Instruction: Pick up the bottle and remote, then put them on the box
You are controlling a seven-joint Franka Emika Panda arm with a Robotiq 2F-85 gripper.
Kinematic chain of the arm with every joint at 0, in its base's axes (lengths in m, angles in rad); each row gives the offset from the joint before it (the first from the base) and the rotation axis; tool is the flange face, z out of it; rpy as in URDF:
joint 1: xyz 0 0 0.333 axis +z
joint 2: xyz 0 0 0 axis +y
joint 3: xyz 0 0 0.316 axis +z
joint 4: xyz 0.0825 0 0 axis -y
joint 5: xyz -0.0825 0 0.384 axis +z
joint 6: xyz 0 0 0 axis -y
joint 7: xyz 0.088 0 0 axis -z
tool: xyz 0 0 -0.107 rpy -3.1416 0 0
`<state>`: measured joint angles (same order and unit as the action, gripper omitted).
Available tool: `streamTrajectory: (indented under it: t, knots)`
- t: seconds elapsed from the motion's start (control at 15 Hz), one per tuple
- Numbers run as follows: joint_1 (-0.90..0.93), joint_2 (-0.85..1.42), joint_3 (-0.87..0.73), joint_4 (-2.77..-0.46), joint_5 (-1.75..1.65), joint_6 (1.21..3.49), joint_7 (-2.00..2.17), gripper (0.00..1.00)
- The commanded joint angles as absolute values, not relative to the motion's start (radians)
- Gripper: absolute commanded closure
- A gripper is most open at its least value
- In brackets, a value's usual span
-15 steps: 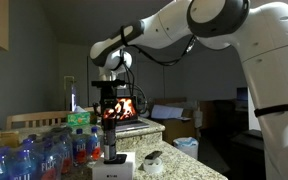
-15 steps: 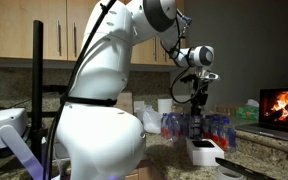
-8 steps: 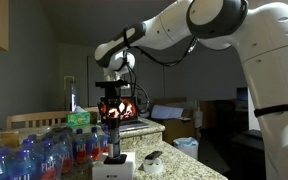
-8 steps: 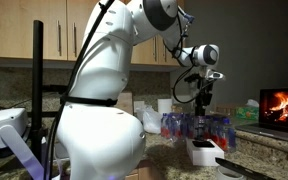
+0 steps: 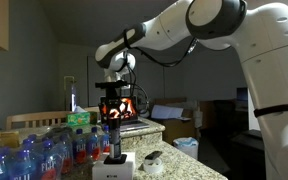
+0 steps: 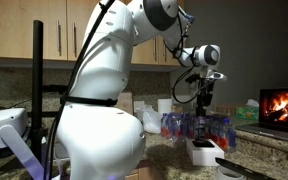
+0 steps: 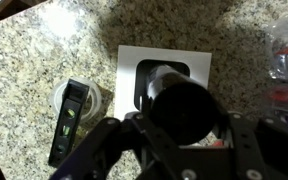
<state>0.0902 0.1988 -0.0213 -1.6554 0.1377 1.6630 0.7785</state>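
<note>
My gripper (image 5: 111, 118) is shut on the small dark bottle (image 5: 113, 140) and holds it upright over the low white box (image 5: 114, 168). I cannot tell whether the bottle's base touches the box top. In the wrist view the bottle (image 7: 179, 95) fills the space between my fingers and hides the middle of the box (image 7: 130, 60). The dark remote lies left of the box, on a pale round disc. The remote (image 5: 154, 157) also shows beside the box in an exterior view. The gripper (image 6: 203, 100), bottle (image 6: 198, 125) and box (image 6: 206, 153) show there too.
Several clear water bottles (image 5: 44, 150) with red and blue labels crowd the counter beside the box, and they show again (image 6: 220, 126) behind it. A screen showing a fire (image 6: 282, 106) stands at the back. The granite counter's edge (image 5: 199, 160) runs close to the remote.
The gripper shifted a little sideways with the bottle over the box, then barely moved for the last half second. The grip has not changed.
</note>
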Motion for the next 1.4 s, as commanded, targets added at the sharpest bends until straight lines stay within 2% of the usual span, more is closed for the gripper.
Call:
streamTrajectory:
  t: [0.0, 1.33]
  knots:
    - [0.073, 0.185, -0.018, -1.67, 0.175, 1.663, 0.809, 0.69]
    - [0.069, 0.193, -0.024, -1.67, 0.178, 1.67, 0.845, 0.69]
